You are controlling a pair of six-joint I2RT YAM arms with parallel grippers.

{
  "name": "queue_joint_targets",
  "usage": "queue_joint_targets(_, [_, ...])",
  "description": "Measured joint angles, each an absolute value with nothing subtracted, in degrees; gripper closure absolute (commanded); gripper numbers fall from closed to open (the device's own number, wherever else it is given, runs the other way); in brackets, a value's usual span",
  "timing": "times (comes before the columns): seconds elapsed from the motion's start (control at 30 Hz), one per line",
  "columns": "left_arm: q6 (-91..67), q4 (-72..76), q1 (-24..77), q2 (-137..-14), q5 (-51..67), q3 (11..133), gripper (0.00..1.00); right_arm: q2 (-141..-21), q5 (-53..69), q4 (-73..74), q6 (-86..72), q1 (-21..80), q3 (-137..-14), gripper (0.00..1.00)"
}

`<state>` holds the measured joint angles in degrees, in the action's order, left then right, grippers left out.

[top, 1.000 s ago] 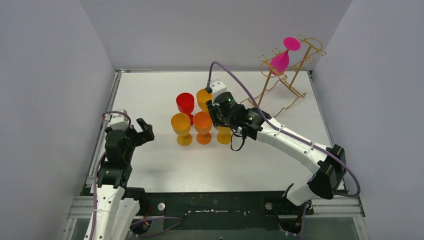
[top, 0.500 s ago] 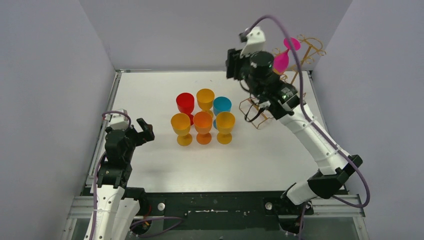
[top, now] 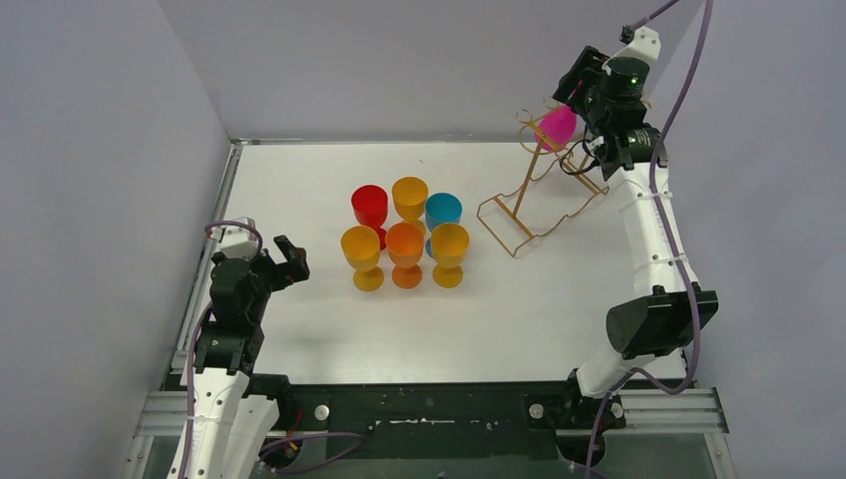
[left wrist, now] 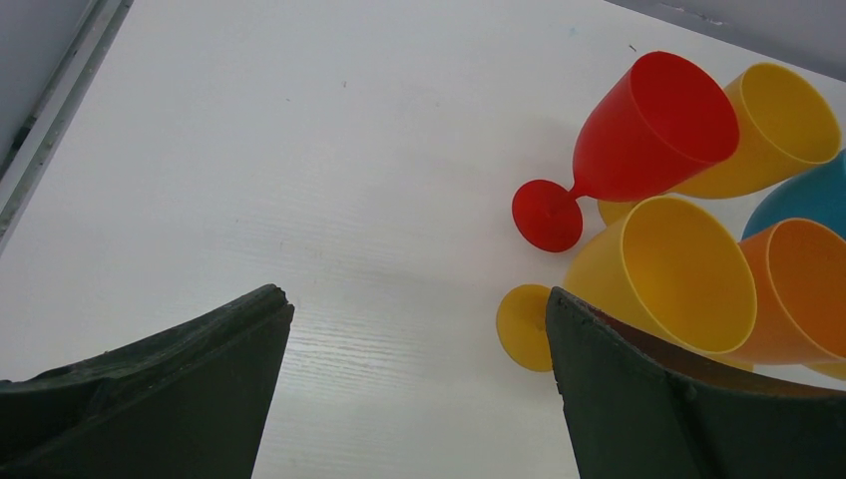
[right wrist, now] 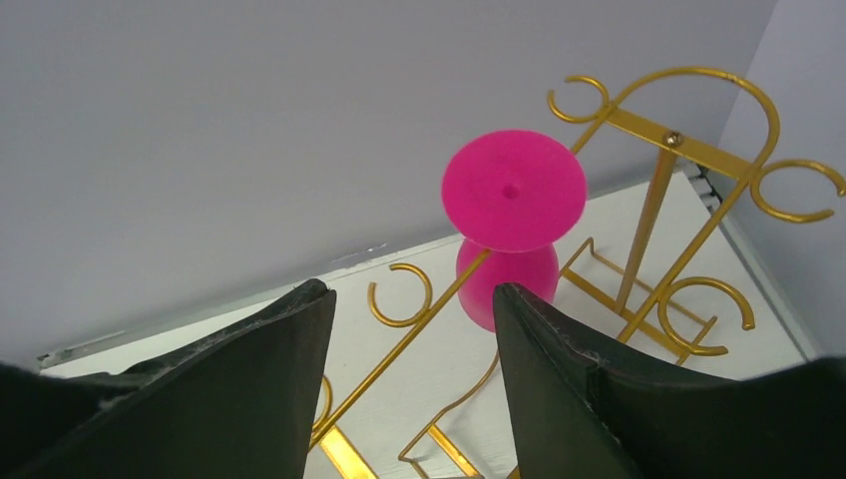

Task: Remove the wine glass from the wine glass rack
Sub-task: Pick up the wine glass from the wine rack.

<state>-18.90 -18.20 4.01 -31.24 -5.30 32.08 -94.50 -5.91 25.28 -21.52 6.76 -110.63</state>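
The rack (top: 523,184) is stood at the far right of the table (top: 299,180), close to the back wall. A pink glass (top: 559,125) is hung on its top bar, foot up and bowl down.

The right gripper (top: 573,86) is held high at the far right, just beside the glass. In the wrist view its fingers (right wrist: 249,379) are seen spread, with nothing pinched between them. The glass (right wrist: 511,190) and the gold rack (right wrist: 666,140) are seen beyond the fingertips and apart from them.

The left gripper (top: 284,261) is held low at the near left, spread wide and empty. Six cups (top: 406,244) are grouped upright mid-table, well apart from the rack. In the left wrist view, a red cup (left wrist: 648,130) and a yellow cup (left wrist: 668,274) are seen just beyond the right finger (left wrist: 678,399).
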Motion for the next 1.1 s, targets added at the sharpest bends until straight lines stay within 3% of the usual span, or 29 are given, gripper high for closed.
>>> queue_joint_targets(0.33, [-18.87,-17.74,4.01,-30.96,-5.23,32.01,0.03,-97.51,0.08,22.5,-32.32,-2.72,-106.83,0.41])
queue_joint_targets(0.83, [-18.87,-17.23,4.01,-30.81,-4.4,31.75,0.03,-101.3,-0.64,19.75,-37.23,-3.07,-107.04,0.44])
queue_joint_targets(1.1, [-18.87,-17.21,4.01,-30.72,-4.4,31.73,0.03,-103.77,-1.04,17.15,-41.23,-4.16,-108.05,0.5])
